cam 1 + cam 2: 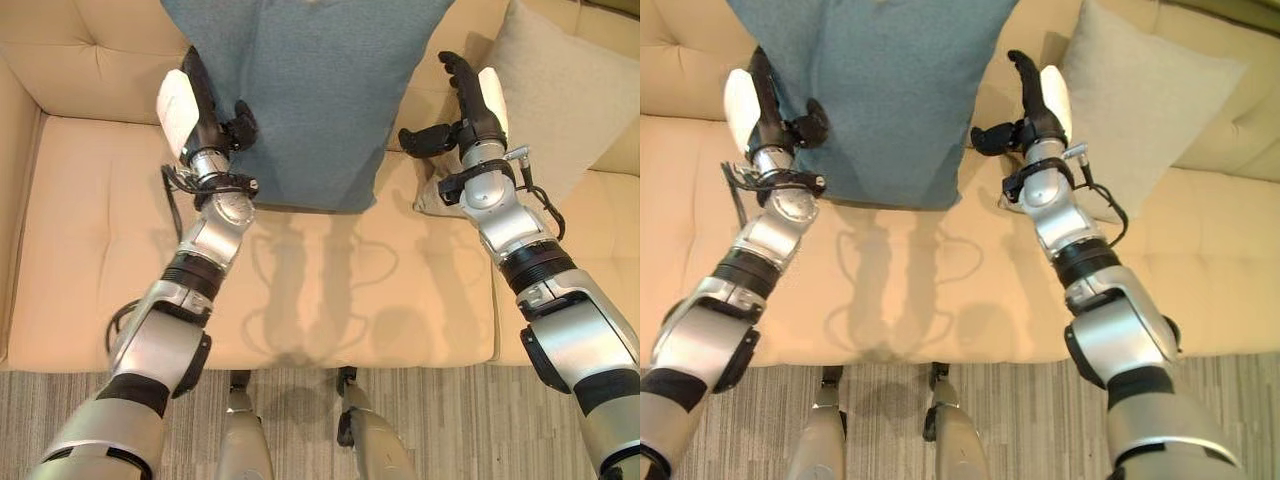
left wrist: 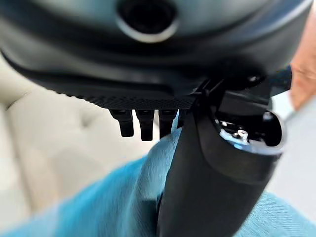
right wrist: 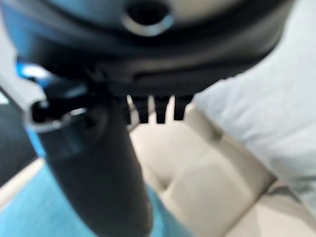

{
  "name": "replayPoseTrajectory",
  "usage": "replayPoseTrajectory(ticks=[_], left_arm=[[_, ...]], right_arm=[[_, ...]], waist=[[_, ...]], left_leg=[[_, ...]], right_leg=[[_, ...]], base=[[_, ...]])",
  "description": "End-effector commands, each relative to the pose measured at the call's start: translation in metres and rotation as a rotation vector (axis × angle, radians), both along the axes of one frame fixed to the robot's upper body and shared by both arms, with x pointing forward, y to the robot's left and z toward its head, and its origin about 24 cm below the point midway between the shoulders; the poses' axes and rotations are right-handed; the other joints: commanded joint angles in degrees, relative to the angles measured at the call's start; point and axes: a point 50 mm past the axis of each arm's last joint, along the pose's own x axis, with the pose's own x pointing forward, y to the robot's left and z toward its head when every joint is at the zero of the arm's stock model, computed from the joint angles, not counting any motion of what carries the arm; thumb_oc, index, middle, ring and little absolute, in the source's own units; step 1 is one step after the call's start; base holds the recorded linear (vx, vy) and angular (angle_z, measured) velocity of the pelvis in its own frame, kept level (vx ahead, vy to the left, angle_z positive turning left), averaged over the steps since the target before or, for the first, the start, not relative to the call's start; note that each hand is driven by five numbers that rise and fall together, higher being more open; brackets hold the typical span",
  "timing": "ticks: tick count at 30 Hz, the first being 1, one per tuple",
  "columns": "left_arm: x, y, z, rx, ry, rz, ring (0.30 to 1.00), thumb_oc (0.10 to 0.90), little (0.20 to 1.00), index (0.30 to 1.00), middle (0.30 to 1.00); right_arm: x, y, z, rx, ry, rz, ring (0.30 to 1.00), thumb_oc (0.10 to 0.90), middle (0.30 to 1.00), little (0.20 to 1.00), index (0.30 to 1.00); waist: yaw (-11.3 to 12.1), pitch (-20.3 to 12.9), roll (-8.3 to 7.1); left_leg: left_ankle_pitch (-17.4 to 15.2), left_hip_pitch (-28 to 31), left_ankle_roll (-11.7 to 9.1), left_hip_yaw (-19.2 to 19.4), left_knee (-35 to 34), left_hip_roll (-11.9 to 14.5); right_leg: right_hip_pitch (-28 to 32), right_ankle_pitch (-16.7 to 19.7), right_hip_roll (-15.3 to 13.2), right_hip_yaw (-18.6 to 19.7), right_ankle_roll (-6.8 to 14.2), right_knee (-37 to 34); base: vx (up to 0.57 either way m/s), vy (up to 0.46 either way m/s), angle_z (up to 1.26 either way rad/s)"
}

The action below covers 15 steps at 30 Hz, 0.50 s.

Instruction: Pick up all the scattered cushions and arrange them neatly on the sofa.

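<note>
Teal cushion (image 1: pixel 310 95) being stood against sofa (image 1: pixel 90 60) backrest, beside beige cushion (image 1: pixel 560 110). Left hand (image 1: pixel 200 110) being pressed flat on its edge, fingers straight; right hand (image 1: pixel 470 95) being held wide, apart. Next likely: straightening, release.

2 head eyes downward; 2 close wrist cameras.

Two soft cushions are showing: one big teal fabric cushion (image 1: pixel 310 90) and one pale beige fabric cushion (image 1: pixel 560 110), sitting on one cream tufted sofa (image 1: pixel 100 230).
</note>
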Motion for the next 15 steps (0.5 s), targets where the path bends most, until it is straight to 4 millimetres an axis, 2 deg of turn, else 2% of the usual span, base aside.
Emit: replayPoseTrajectory(ticks=[1, 2, 5, 6, 9, 11, 12, 13, 14, 15], left_arm=[[-0.012, 0.016, 0.039, 0.222, -0.197, 0.170, 0.900, 0.800, 0.900, 0.900, 0.900], [-0.013, 0.026, 0.032, 0.195, -0.177, 0.223, 0.900, 0.800, 0.900, 0.900, 0.900], [-0.018, 0.035, 0.022, 0.160, -0.169, 0.248, 0.900, 0.800, 0.900, 0.900, 0.900], [-0.018, 0.035, 0.020, 0.161, -0.165, 0.246, 0.900, 0.800, 0.900, 0.900, 0.900], [-0.026, 0.050, -0.002, 0.086, -0.139, 0.276, 0.900, 0.800, 0.900, 0.900, 0.900], [-0.027, 0.050, -0.008, 0.070, -0.127, 0.267, 0.900, 0.800, 0.900, 0.900, 0.900], [-0.029, 0.053, -0.015, 0.050, -0.117, 0.272, 0.900, 0.800, 0.900, 0.900, 0.900], [-0.033, 0.056, -0.025, 0.021, -0.112, 0.268, 0.900, 0.800, 0.900, 0.900, 0.900], [-0.033, 0.056, -0.026, 0.021, -0.109, 0.267, 0.900, 0.800, 0.900, 0.900, 0.900], [-0.037, 0.059, -0.032, -0.005, -0.126, 0.272, 0.900, 0.800, 0.900, 0.900, 0.900]], right_arm=[[-0.013, -0.013, 0.026, -0.015, -0.195, -0.035, 0.900, 0.800, 0.900, 0.900, 0.900], [-0.016, -0.013, 0.016, 0.009, -0.194, -0.025, 0.900, 0.800, 0.900, 0.900, 0.900], [-0.024, -0.019, -0.008, 0.037, -0.166, -0.017, 0.900, 0.800, 0.900, 0.900, 0.900], [-0.025, -0.020, -0.010, 0.036, -0.163, -0.017, 0.900, 0.800, 0.900, 0.900, 0.900], [-0.040, -0.029, -0.057, 0.086, -0.072, -0.008, 0.900, 0.800, 0.900, 0.900, 0.900], [-0.045, -0.032, -0.068, 0.099, -0.051, -0.010, 0.900, 0.800, 0.900, 0.900, 0.900], [-0.049, -0.034, -0.079, 0.122, -0.027, -0.012, 0.900, 0.800, 0.900, 0.900, 0.900], [-0.056, -0.040, -0.099, 0.166, 0.018, -0.024, 0.900, 0.800, 0.900, 0.900, 0.900], [-0.057, -0.041, -0.101, 0.166, 0.022, -0.024, 0.900, 0.800, 0.900, 0.900, 0.900], [-0.064, -0.043, -0.117, 0.202, 0.055, -0.029, 0.900, 0.800, 0.900, 0.900, 0.900]], waist=[[0.0, -4.1, 0.35], [-0.3, -4.4, 0.41], [-0.9, -5.0, 0.72], [-0.8, -5.1, 0.71], [-1.7, -6.0, 0.83], [-2.1, -6.3, 0.80], [-2.3, -6.6, 0.79], [-2.9, -7.0, 0.80], [-2.8, -7.2, 0.79], [-3.5, -7.5, 0.69]], left_leg=[[-2.5, 1.0, 2.3, 0.3, -3.5, -2.1], [-2.8, 1.3, 2.4, 0.5, -3.6, -1.9], [-3.2, 1.8, 2.6, 0.6, -3.7, -1.7], [-3.2, 1.9, 2.6, 0.6, -3.7, -1.7], [-3.8, 2.5, 2.8, 0.9, -3.6, -1.5], [-3.9, 2.7, 2.8, 1.0, -3.6, -1.4], [-4.0, 2.9, 2.9, 1.1, -3.7, -1.3], [-4.2, 3.2, 2.9, 1.3, -3.8, -1.2], [-4.2, 3.3, 2.9, 1.3, -3.8, -1.2], [-4.3, 3.7, 2.9, 1.5, -4.1, -1.0]], right_leg=[[0.9, -9.6, -0.8, 2.6, 4.5, 6.8], [1.0, -9.8, -0.8, 2.7, 4.5, 6.8], [1.2, -10.1, -0.7, 2.7, 4.3, 6.8], [1.2, -10.1, -0.7, 2.7, 4.3, 6.9], [1.5, -10.4, -0.6, 2.9, 4.1, 7.0], [1.6, -10.4, -0.6, 2.9, 4.1, 7.0], [1.7, -10.4, -0.5, 2.9, 4.1, 7.0], [1.8, -10.4, -0.5, 3.1, 4.1, 7.0], [1.9, -10.5, -0.4, 3.0, 4.1, 7.0], [1.9, -10.5, -0.3, 3.1, 4.1, 7.0]], base=[[0.04, -0.011, -0.05], [0.04, -0.011, -0.07], [0.03, -0.006, -0.08], [0.02, 0.000, -0.05], [0.03, 0.000, 0.00], [0.03, -0.004, -0.08], [0.04, -0.007, -0.11], [0.04, -0.007, -0.06], [0.05, -0.008, -0.06], [0.03, -0.002, -0.07]])
